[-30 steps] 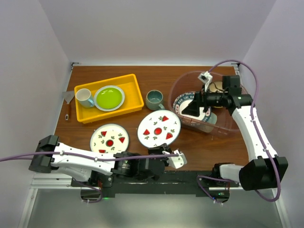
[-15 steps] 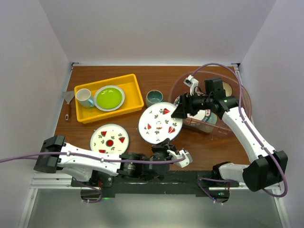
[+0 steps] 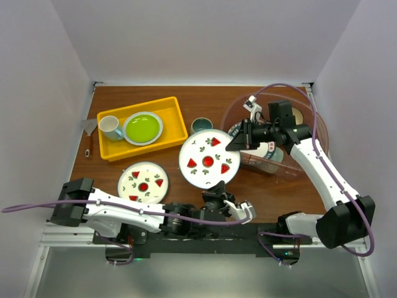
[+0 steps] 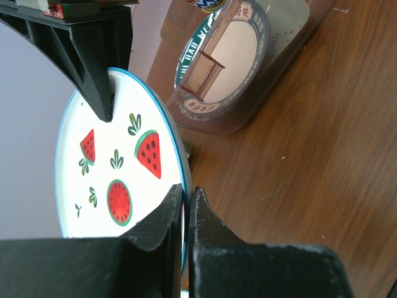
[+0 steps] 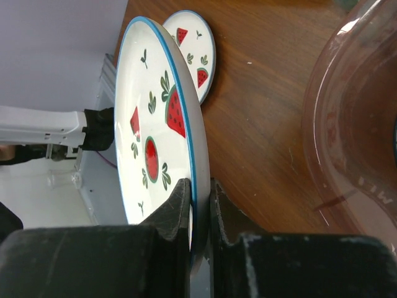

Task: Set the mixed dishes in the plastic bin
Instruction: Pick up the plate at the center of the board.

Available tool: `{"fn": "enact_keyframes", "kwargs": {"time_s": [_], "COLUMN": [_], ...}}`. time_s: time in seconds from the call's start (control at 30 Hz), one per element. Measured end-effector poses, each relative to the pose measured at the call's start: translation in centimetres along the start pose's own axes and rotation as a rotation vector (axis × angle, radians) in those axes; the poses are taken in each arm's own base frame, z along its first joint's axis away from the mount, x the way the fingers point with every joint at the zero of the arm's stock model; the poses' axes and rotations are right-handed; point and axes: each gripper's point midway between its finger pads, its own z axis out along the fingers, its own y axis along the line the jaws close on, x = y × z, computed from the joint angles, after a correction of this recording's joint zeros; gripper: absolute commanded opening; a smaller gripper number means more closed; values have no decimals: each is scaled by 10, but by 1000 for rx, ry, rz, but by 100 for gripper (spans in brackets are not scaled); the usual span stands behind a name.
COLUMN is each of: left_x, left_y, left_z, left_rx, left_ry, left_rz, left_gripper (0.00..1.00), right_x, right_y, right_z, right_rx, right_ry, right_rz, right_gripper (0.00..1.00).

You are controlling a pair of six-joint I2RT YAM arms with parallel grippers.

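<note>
Watermelon plate is clamped at front rim by left claw and right rim by right claw.

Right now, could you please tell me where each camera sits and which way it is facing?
Top external: above and behind the arms, looking down on the table; both arms show, holding the large watermelon plate between them.
Left wrist: on the left arm, facing the plastic bin; the left fingers pinch the plate's rim.
Right wrist: on the right arm, facing the table's near left; the right fingers pinch the rim.
Shared: both wrist views show that plate, from neighbouring edges.
</note>
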Motion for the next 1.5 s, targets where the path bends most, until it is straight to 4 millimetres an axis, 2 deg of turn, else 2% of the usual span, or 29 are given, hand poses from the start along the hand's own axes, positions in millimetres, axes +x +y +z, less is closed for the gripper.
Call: {"fn": "enact_keyframes", "kwargs": {"time_s": [0.07,0.1,0.13,0.17,0.23,0.27,0.4,0.47,0.57,0.73,0.9,1.1,1.23,1.5], "left_x": [-1,-2,-3,-4,-8,-9,-18,-25,-32,-26,-1,25,41,99], "left_y": [2,2,2,2,4,6,20,28,38,57,71,89,106,143], "left_z": [0,0,1,1,1,0,-9,-15,-22,-29,-32,-39,-44,-44], "left_rx": [-6,-7,-5,0,4,6,21,38,74,118,139,112,73,-73], "left_ry": [-1,-2,-6,-9,-19,-25,-68,-101,-144,-178,-164,-130,-111,-9], "left_rz": [-6,-11,-16,-25,-67,-81,-187,-252,-345,-472,-549,-604,-644,-746], "left_gripper": [19,37,45,59,70,78,96,100,100,100,100,100,100,100], "right_x": [-2,-3,-4,-5,-9,-12,-31,-40,-49,-62,-75,-85,-89,-95], "right_y": [-1,-1,-2,-1,-2,-7,-26,-34,-43,-60,-85,-95,-99,-108], "right_z": [-2,-3,-5,-7,-11,-14,-28,-34,-43,-62,-87,-108,-115,-122], "right_rx": [-3,-3,-11,-27,-42,-39,-4,9,10,17,54,68,68,82], "right_ry": [-6,-9,-13,-15,-29,-44,-121,-162,-204,-281,-375,-440,-463,-491], "right_rz": [11,15,23,23,-7,-20,-41,-53,-55,-42,-14,-22,-32,-36], "right_gripper": [0,0,0,0,0,0,0,0,0,0,0,0,0,0]}}
